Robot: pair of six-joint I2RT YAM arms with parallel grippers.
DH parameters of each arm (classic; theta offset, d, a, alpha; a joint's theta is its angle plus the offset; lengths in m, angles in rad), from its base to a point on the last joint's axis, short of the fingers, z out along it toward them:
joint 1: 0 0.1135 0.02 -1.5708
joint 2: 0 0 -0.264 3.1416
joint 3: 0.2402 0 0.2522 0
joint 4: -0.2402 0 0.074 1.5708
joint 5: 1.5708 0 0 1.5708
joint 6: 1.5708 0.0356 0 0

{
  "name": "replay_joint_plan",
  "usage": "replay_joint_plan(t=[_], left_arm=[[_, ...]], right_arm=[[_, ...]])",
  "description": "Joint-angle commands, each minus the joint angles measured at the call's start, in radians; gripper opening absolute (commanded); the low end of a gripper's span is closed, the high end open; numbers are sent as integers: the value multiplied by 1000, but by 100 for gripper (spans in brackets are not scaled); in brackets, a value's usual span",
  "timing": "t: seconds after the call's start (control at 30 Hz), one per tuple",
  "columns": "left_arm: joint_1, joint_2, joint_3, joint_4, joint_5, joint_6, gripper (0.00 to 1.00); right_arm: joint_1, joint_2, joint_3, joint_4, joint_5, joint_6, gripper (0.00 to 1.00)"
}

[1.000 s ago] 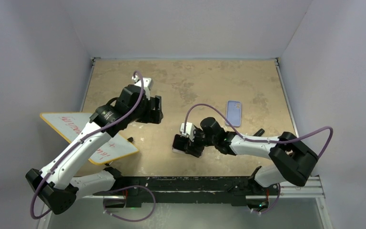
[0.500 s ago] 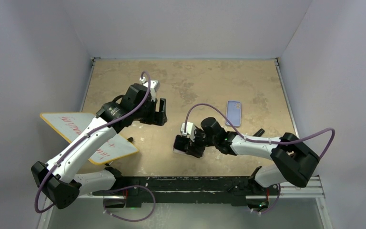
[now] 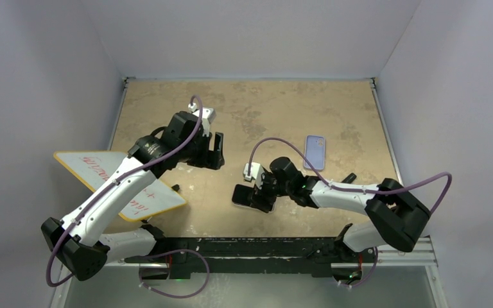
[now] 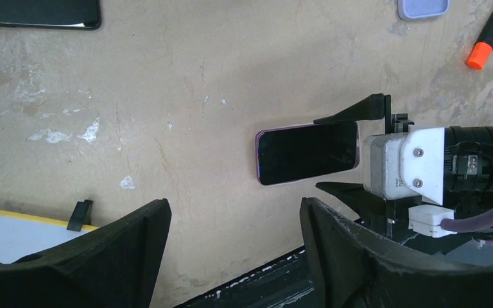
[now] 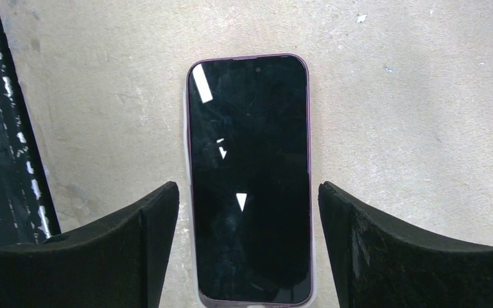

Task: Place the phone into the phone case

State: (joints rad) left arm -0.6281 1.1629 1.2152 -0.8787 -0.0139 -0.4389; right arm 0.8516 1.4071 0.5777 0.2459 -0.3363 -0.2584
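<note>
right gripper (image 5: 248, 192) wide astride the phone (image 5: 249, 128)

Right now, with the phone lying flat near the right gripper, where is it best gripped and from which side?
Probably across the phone's two long edges, near the end facing the right gripper, coming down from above. It lies flat and screen-up on the table, so only its narrow width offers opposing faces to pinch, and the open fingers straddle that end.

bright, even light (faint glare)
</note>
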Motion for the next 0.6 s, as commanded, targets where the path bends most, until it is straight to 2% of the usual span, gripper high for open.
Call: replay_joint_plan(t=[0.0, 0.07, 0.2, 0.27, 0.37, 0.47, 0.57], left_arm=[[8, 4, 29, -4, 20, 22, 75], [6, 20, 29, -4, 48, 22, 74], [-5, 49, 29, 5, 80, 18, 69], [-29, 62, 25, 14, 79, 3, 68], [-88, 84, 12, 35, 53, -31, 66], [-146, 107, -5, 55, 17, -83, 64], [-169, 109, -57, 125, 28, -126, 60]], right_arm=[[1, -67, 45, -15, -21, 98, 79], [1, -122, 43, 17, -14, 196, 79], [1, -209, 42, 41, 176, 496, 79], [1, -229, 69, -33, 285, 630, 78], [0, -218, 151, -265, 429, 815, 78], [0, -213, 169, -410, 491, 944, 77], [-5, -246, 126, -445, 504, 1024, 73]])
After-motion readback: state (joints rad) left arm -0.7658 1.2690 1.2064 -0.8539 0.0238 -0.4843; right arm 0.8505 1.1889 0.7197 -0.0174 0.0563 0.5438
